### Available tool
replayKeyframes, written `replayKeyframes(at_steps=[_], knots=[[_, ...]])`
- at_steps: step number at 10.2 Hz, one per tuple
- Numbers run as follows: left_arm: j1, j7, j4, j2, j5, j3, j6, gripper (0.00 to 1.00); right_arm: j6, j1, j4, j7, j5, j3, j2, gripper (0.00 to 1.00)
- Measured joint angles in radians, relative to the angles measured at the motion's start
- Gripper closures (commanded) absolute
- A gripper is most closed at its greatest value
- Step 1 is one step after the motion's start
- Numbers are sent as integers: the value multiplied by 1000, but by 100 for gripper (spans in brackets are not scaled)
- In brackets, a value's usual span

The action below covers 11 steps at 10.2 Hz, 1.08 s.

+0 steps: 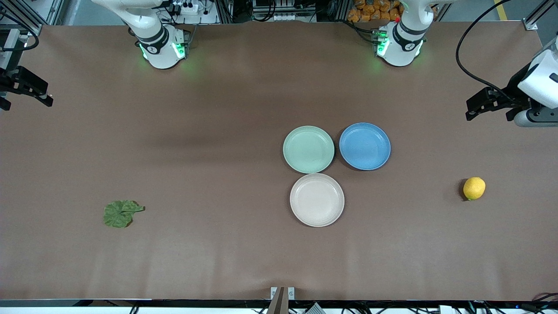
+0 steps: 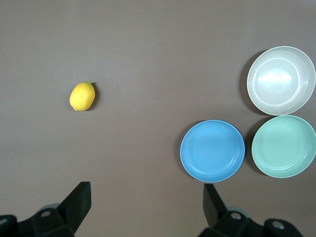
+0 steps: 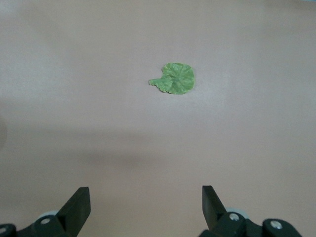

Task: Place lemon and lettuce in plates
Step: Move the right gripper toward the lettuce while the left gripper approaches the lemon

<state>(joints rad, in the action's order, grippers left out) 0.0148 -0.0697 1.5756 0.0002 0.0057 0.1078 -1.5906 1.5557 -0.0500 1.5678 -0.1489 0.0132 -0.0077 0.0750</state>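
Note:
The lemon (image 1: 474,188) lies on the table toward the left arm's end; it also shows in the left wrist view (image 2: 82,96). The lettuce (image 1: 120,213) lies toward the right arm's end, and shows in the right wrist view (image 3: 175,78). The mint green plate (image 1: 308,149) and the beige-white plate (image 1: 317,199) sit mid-table, both empty, the beige-white one nearer the front camera. My left gripper (image 1: 479,106) hangs open and empty above the table edge at the left arm's end. My right gripper (image 1: 32,91) hangs open and empty above the table's edge at the right arm's end.
A blue plate (image 1: 365,146), empty, sits beside the mint green plate toward the left arm's end. All three plates show in the left wrist view, the blue one (image 2: 212,150) closest to the gripper. A black cable (image 1: 468,61) loops over the table by the left arm.

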Motion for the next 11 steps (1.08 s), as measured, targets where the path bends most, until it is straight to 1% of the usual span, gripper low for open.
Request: replayKeyframes(at_steps=[2, 5, 8, 9, 10, 11], knots=[[0, 0, 0, 0, 28, 0, 0, 0, 1, 0, 0, 0, 0, 1, 0, 0], [9, 1, 2, 8, 37, -2, 1, 0, 7, 0, -2, 0, 0, 2, 0, 0], [37, 2, 2, 78, 39, -9, -21, 0, 44, 0, 19, 2, 0, 0, -2, 0], [56, 2, -5, 103, 39, -12, -31, 0, 96, 0, 64, 2, 0, -3, -4, 0], [80, 7, -21, 133, 39, -15, -35, 0, 180, -1, 137, 2, 0, -6, -11, 0], [95, 12, -45, 171, 46, -17, -36, 0, 308, -3, 237, 2, -1, -13, -23, 0]])
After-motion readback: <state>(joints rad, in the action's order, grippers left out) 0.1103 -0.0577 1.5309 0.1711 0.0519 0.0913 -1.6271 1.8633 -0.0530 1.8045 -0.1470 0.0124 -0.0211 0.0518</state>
